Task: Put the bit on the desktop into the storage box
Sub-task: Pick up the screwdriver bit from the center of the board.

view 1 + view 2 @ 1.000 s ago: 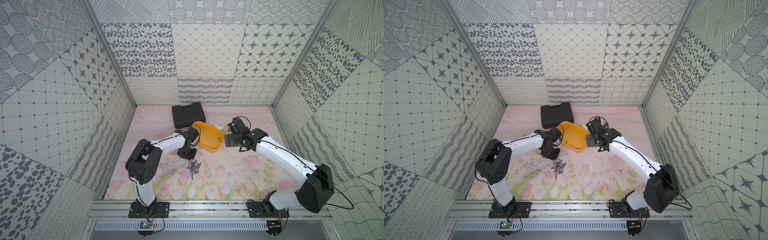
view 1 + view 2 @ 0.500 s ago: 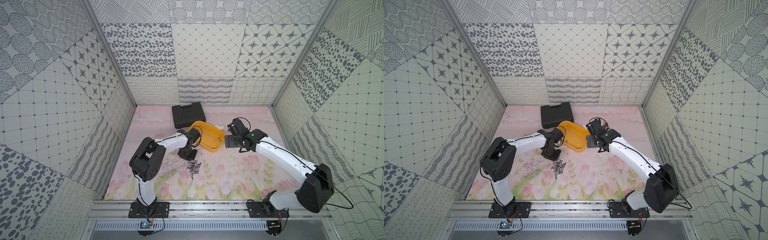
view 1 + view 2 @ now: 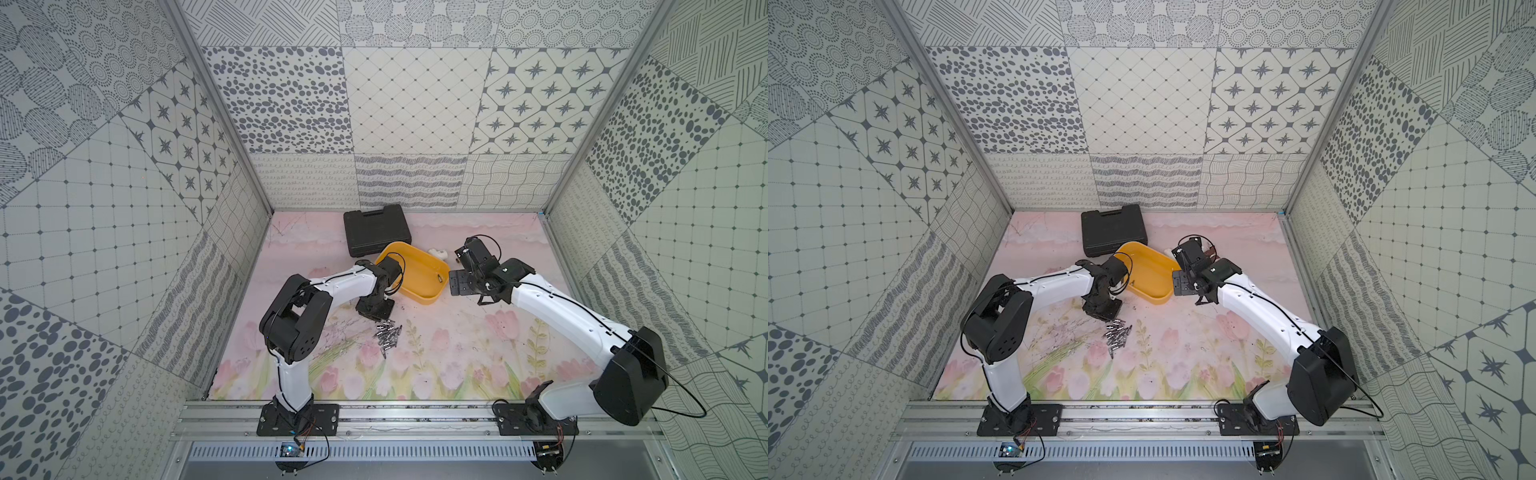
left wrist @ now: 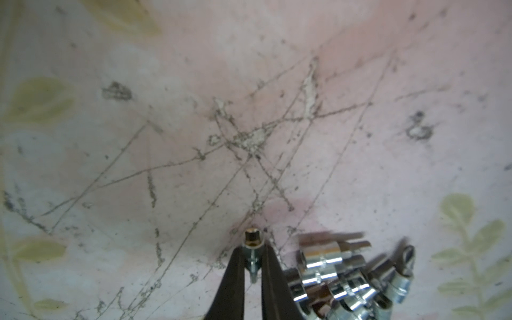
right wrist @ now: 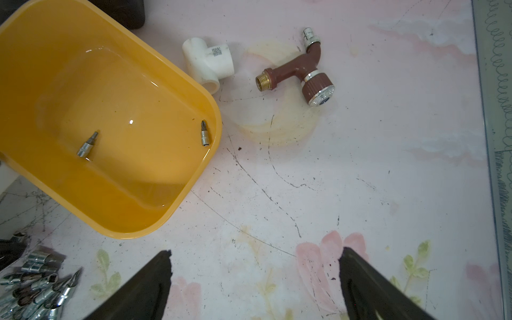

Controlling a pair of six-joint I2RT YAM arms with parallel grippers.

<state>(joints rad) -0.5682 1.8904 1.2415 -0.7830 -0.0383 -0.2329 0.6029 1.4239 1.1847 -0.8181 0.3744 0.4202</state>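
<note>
Left pincer [image 4: 252, 249]: you clench one bit [image 4: 251, 237] by the pile of bits [image 3: 388, 332] on the counter [image 4: 249, 83] | storage box [image 3: 428, 299]: near, to the right | right pincer [image 5: 256, 250]: released, empty | risk: your narrow grip may let the bit pivot and fall before the rim.

Pincer [image 4: 253, 248] apparently around one bit [image 4: 251, 240]

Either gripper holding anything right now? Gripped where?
Left gripper pinches one bit around its middle, one end poking past the tips. Right gripper open, empty.
</note>
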